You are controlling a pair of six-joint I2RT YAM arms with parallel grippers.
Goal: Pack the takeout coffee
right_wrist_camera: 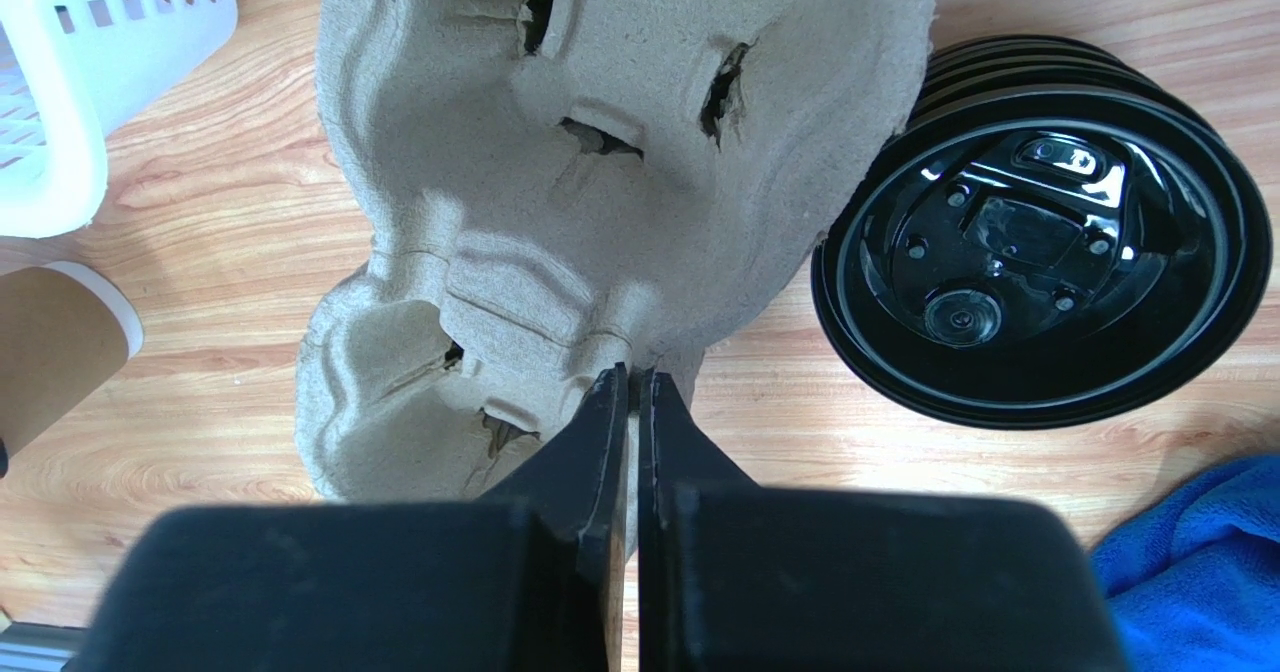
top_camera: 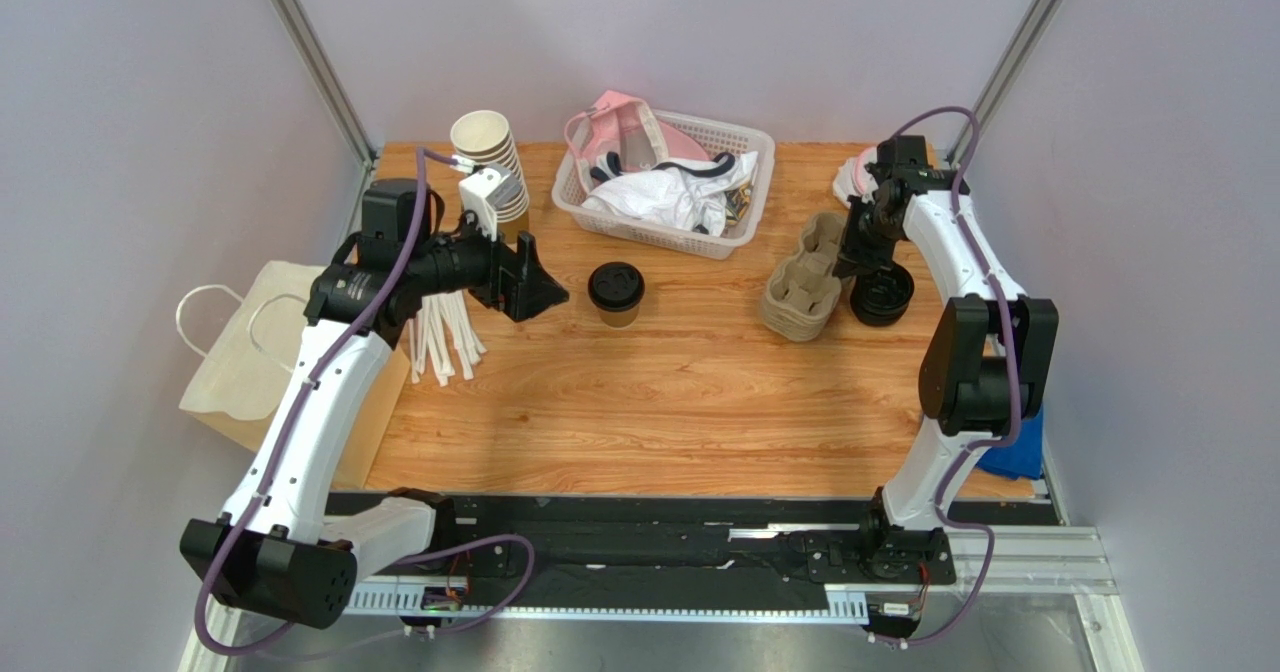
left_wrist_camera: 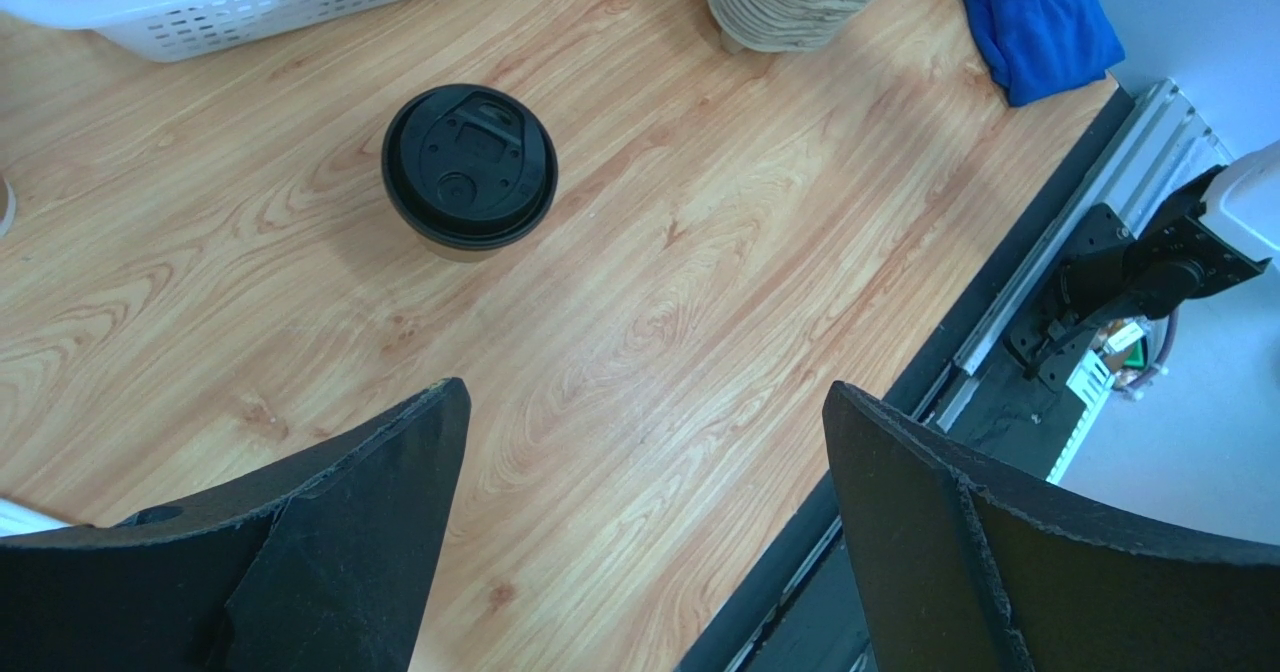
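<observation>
Coffee (top_camera: 615, 291) between white sticks (top_camera: 445, 338), pulp carrier (top_camera: 796, 290); basket (top_camera: 754, 189) behind.

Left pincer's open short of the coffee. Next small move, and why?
Probably advance the left pincer until its fingers straddle the coffee, then close. It hangs open, and the coffee stands free ahead of it, untouched. The right pincer is shut on the rim of the carrier, seemingly readying it.

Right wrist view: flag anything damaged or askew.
The pulp cup carrier has ragged, torn-looking slits around its wells. The stack of black lids beside it sits slightly staggered rather than squared up. Nothing looks spilled.
</observation>
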